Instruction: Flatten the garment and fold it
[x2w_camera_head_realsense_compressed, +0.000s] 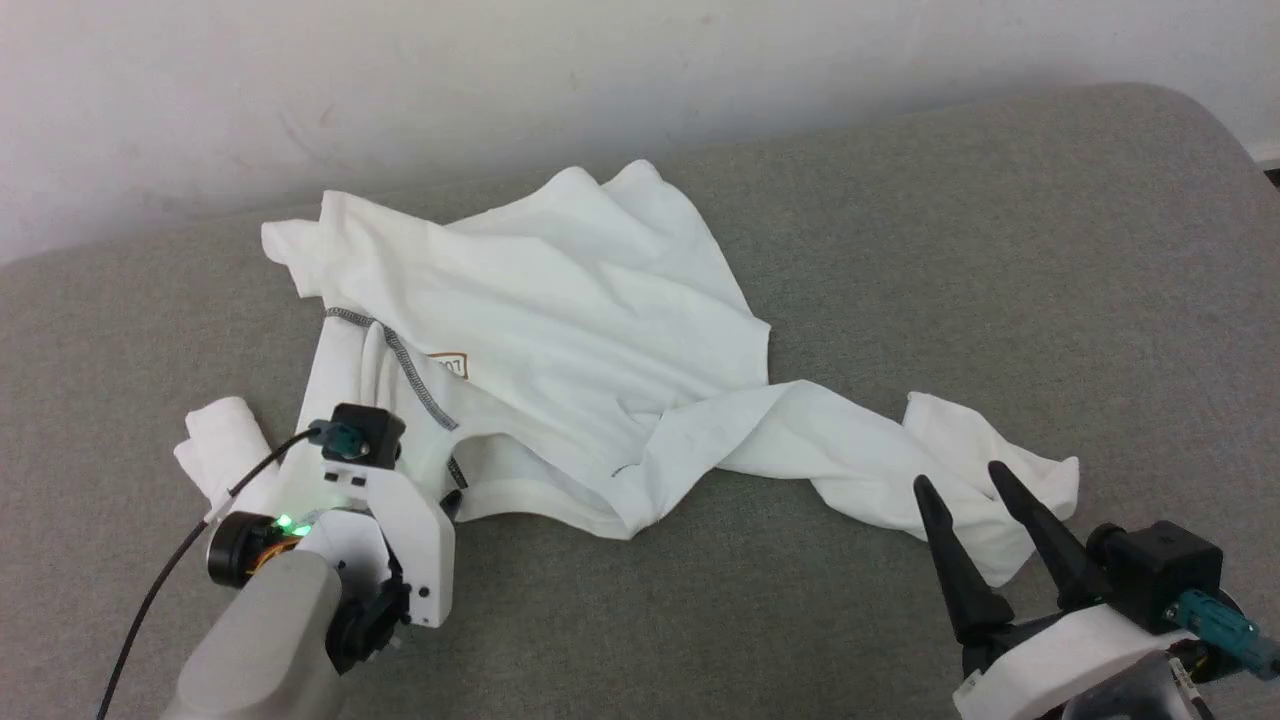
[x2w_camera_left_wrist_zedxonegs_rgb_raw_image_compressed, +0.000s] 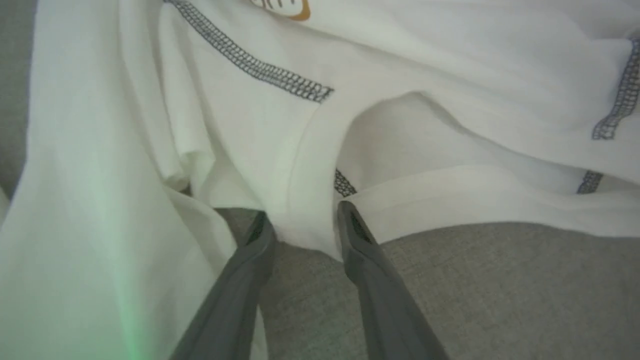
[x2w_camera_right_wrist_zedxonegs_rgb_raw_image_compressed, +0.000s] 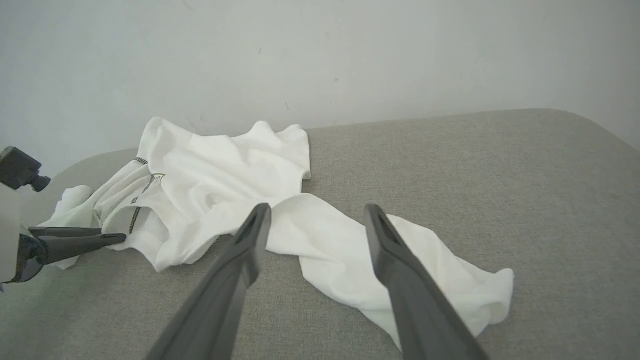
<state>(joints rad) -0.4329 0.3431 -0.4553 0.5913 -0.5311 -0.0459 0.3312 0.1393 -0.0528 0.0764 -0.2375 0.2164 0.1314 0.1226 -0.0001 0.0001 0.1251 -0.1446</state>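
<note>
The limp, stretchy shirt (x2w_camera_head_realsense_compressed: 560, 330) looked best pinched at its seven-o'clock hem (x2w_camera_left_wrist_zedxonegs_rgb_raw_image_compressed: 450, 195), seemingly straddled by the spread left end effector (x2w_camera_left_wrist_zedxonegs_rgb_raw_image_compressed: 301, 210); the right end effector (x2w_camera_head_realsense_compressed: 958, 474) gaped.

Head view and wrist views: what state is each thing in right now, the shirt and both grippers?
White thin shirt with speckled grey-black seam stitching: crumpled, unfolded, one long part twisted, lying on the grey fabric surface.
Left gripper: open, fingertips either side of a fold at the shirt's edge.
Right gripper: open, empty, near the shirt's twisted part.
</note>
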